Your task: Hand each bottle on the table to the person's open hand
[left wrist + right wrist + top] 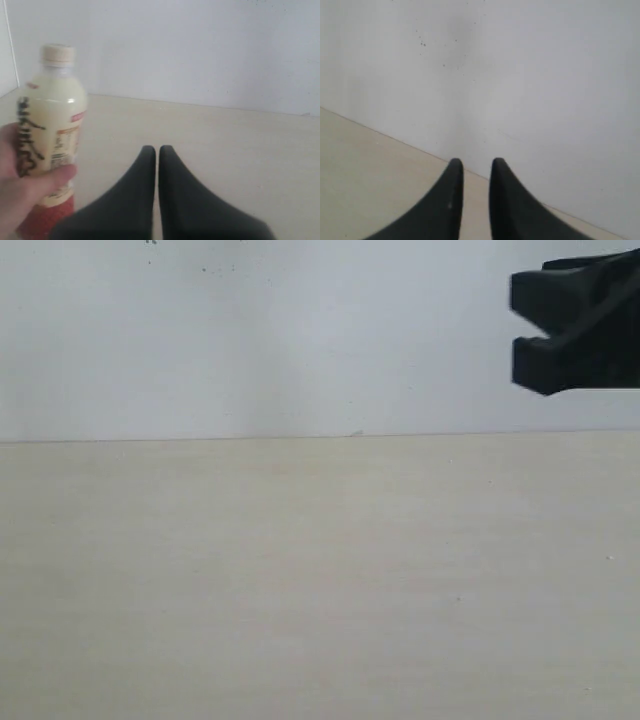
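We see the person's hand [20, 197] only partly, cut by the picture's edge; it covers part of the yellowish bottle [55, 107], whose lettering is blurred. The right gripper [520, 328] is cut off too.

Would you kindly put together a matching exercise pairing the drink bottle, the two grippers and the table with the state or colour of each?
Column one:
1. yellowish drink bottle
2. left gripper
3. right gripper
4. table

Column two:
A. pale beige, faint grain
B. gripped by the person's hand
C. fingertips closed together, holding nothing
D. fingertips slightly apart, holding nothing

Pairs: 1-B, 2-C, 3-D, 4-A.
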